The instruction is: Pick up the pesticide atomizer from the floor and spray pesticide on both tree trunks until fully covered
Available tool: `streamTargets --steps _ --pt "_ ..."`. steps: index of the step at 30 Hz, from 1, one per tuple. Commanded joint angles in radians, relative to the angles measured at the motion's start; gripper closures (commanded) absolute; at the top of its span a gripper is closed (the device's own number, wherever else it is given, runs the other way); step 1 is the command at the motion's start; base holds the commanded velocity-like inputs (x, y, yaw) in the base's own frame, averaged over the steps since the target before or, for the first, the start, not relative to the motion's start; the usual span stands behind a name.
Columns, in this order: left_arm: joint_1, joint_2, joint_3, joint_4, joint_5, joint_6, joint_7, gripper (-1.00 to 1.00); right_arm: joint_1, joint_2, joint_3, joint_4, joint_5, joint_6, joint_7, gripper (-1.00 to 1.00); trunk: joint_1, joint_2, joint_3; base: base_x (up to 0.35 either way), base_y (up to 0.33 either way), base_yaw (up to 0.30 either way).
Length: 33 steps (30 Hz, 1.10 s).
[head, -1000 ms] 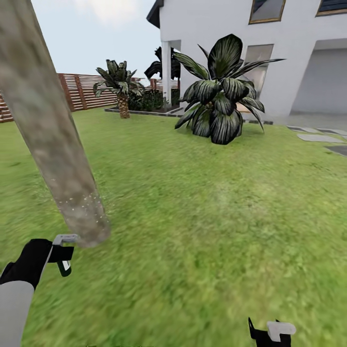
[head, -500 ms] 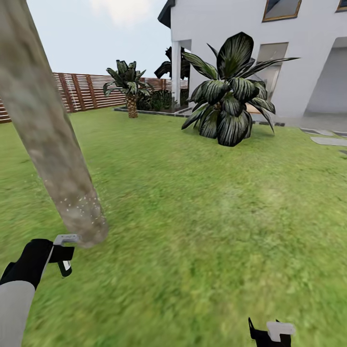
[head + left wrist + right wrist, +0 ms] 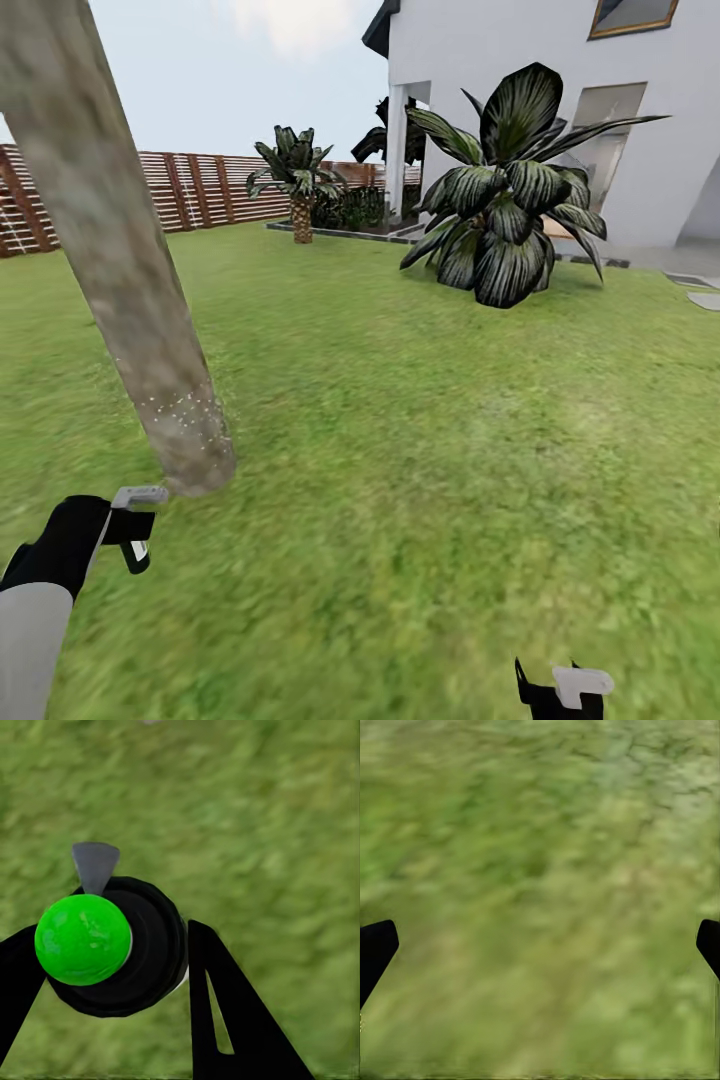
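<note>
One tree trunk (image 3: 130,290), crown cut off. Left gripper (image 3: 112,952) fingers clamp the atomizer (image 3: 112,945); right gripper (image 3: 540,945) fingers spread wide, empty.

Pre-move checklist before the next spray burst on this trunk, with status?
1. Atomizer clamped in left gripper: ok.
2. Tree trunk close ahead of the left gripper in the head view: ok.
3. Nozzle aimed at trunk: cannot tell.
4. Spray flecks near the trunk base: ok; full coverage: not ok, higher bark looks bare.
5. Right gripper open over grass, holding nothing: ok.
6. Second tree located: cannot tell.
</note>
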<state>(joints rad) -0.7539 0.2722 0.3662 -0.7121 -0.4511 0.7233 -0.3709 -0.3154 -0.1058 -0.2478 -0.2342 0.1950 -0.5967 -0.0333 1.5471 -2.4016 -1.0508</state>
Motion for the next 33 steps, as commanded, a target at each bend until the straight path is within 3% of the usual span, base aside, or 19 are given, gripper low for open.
streamTargets --steps 1,8,9,13,17,20,27,33 --pt "-0.001 -0.001 0.003 -0.001 -0.011 0.002 -0.010 1.00 -0.001 0.000 -0.006 0.001 0.011 -0.003 -0.003 -1.00 -0.001 0.000 -0.001 -0.308 -0.049 0.055" --pt "0.001 -0.003 0.003 0.020 -0.007 -0.009 -0.011 1.00 -0.001 0.000 -0.007 -0.001 0.011 -0.003 -0.003 -1.00 -0.001 0.000 -0.001 -0.185 -0.008 0.008" --pt "0.001 -0.005 0.003 0.042 -0.007 -0.034 -0.011 1.00 -0.001 0.000 -0.007 -0.001 0.011 -0.003 -0.003 -1.00 -0.001 0.000 -0.001 -0.020 0.000 0.001" --pt "0.003 -0.011 0.002 0.163 -0.008 -0.298 -0.026 1.00 -0.001 0.000 -0.007 -0.002 0.011 -0.003 -0.003 -1.00 -0.001 0.000 -0.001 -0.005 0.000 0.000" --pt "-0.006 -0.006 0.004 0.217 -0.011 -0.338 -0.009 1.00 -0.001 0.000 -0.007 -0.002 0.011 -0.003 -0.003 -1.00 -0.001 0.000 -0.001 0.000 0.000 0.000" --pt "-0.033 -0.013 0.004 0.194 -0.011 -0.294 0.046 1.00 -0.001 0.000 -0.007 -0.002 0.011 -0.003 -0.003 -1.00 -0.001 0.000 -0.001 0.000 0.000 0.000" --pt "-0.184 -0.029 -0.005 0.163 -0.012 -0.013 0.139 1.00 -0.001 0.000 -0.007 -0.001 0.011 -0.003 -0.003 -1.00 -0.001 0.000 -0.001 0.000 0.000 0.000" --pt "-0.233 -0.019 -0.003 0.162 -0.015 0.035 0.145 1.00 -0.001 0.000 -0.007 -0.001 0.011 -0.003 -0.003 -1.00 -0.001 0.000 -0.001 0.000 0.000 0.000"
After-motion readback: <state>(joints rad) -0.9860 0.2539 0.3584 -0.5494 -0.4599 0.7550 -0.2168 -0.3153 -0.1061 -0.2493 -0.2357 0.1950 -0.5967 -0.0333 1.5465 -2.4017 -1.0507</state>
